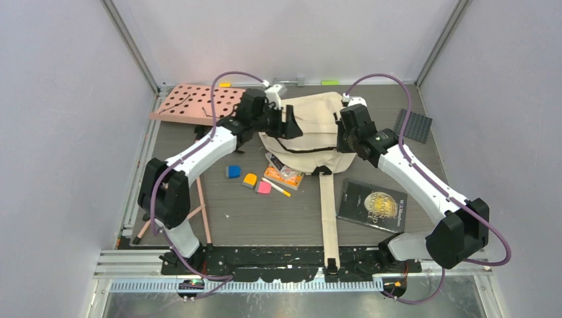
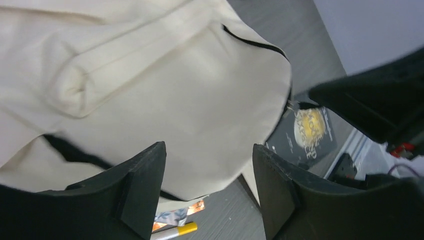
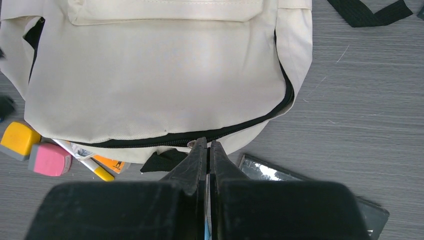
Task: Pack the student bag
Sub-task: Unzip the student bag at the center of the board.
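Observation:
The student bag (image 1: pixel 310 132), cream with black trim, lies at the back middle of the table; its black zipper (image 3: pixel 240 129) runs along the near edge. My right gripper (image 3: pixel 207 145) is shut with its tips on the small metal zipper pull (image 3: pixel 192 143); from above it sits at the bag's right side (image 1: pixel 344 136). My left gripper (image 2: pixel 209 165) is open at the bag's left side (image 1: pixel 286 122), with nothing between its fingers and the cream fabric (image 2: pixel 165 90) just beyond them.
An orange book (image 1: pixel 283 173) pokes out from under the bag, beside a yellow-capped marker (image 1: pixel 278 189). Blue (image 1: pixel 232 171), orange (image 1: pixel 250 179) and pink (image 1: pixel 264 187) erasers lie left of it. A black book (image 1: pixel 372 205) lies front right. A pink perforated board (image 1: pixel 199 103) is back left, a cream strap (image 1: pixel 327 212) trails forward.

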`<state>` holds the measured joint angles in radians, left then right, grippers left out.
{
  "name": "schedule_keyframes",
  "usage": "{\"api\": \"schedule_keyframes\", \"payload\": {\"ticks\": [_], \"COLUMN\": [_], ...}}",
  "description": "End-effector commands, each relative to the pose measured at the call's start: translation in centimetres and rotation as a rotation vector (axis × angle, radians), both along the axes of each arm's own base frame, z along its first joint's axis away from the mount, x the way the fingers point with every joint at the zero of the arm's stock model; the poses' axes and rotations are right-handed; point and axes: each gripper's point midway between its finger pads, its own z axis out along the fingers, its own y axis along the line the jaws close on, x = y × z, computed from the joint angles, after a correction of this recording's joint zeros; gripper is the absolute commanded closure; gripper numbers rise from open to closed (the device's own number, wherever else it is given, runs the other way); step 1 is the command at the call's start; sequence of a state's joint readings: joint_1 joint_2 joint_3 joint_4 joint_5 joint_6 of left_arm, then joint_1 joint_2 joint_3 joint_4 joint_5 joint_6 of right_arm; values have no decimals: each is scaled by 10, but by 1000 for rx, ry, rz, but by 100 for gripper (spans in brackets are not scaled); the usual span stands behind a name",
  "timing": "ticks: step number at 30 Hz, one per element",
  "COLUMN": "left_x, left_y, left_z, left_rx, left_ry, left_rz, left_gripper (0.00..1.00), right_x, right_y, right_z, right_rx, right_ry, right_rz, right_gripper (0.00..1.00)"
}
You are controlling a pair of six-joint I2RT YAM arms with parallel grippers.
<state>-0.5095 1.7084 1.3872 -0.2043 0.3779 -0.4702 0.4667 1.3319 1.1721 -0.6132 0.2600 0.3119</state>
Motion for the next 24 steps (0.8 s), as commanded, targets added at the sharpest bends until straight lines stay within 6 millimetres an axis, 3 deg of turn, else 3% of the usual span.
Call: {"api": "schedule_keyframes", "payload": {"ticks": [1,7,12,16,24], "left_x": [-20,-31,-24,-19,-44], "left_y": [-48,-61,-62,-67,-97], "left_z": [24,9,-4,0,-14], "left_rx": [-11,59,162,197,158], "left_ry": [-216,-244,-283,-321,-266], "left_rz": [-276,-364,-356,-362,-456], "left_gripper": [34,34,30,30,29], "right_x": [9,6,9,10,14], "right_y": [1,3,7,8,8], "right_z": [20,18,14,17,17], "right_rx": [36,85,92,84,82], "right_ry": [-51,-43,-35,-31,-28], "right_rz": [-27,-45,-36,-19,-23], "right_gripper": [99,99,99,99,99]}}
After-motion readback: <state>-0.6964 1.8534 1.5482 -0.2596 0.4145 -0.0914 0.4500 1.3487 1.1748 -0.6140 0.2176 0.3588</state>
